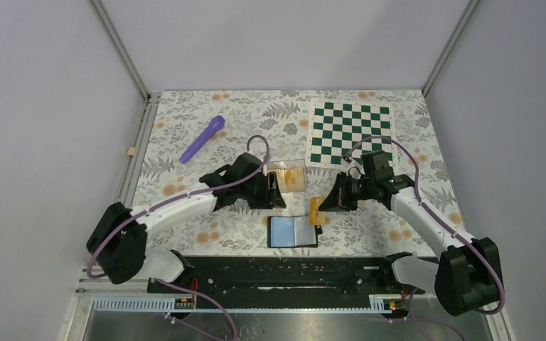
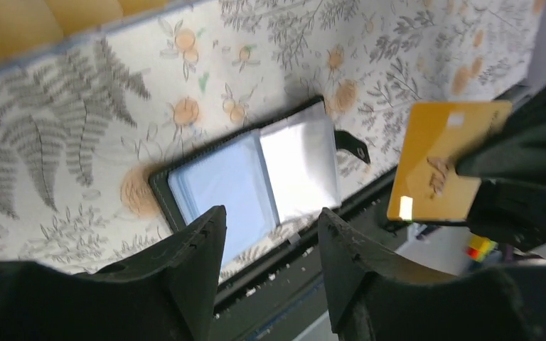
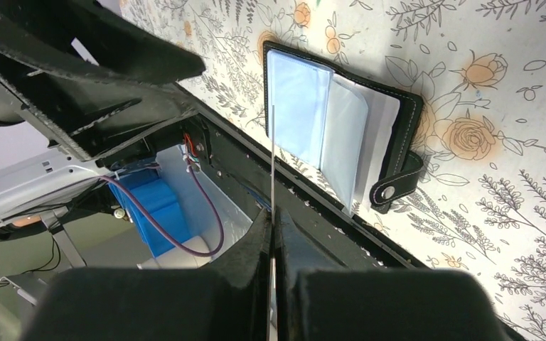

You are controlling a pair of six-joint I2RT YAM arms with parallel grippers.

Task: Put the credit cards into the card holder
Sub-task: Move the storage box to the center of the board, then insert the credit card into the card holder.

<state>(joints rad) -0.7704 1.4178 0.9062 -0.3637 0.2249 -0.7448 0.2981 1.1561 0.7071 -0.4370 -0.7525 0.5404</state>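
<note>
Wallet [image 1: 293, 231] lies open and flat on the worktop [image 1: 256, 114], near the front edge between the two arms, pale blue pockets up and snap tab out to the right. The right gripper [image 3: 273, 217] is clamped on a yellow card [image 2: 444, 160], held on edge in the air close by the wallet's right end. The left gripper [image 2: 270, 220] hangs half-spread with nothing between its fingers, beside a clear box [image 1: 288, 165] with more cards [image 1: 296, 180] inside.

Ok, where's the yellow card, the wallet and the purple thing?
yellow card [image 2: 434, 149], left wrist view, its face.
wallet [image 3: 298, 106], right wrist view, blue pocket.
purple thing [image 1: 202, 138], top view, its middle.
</note>
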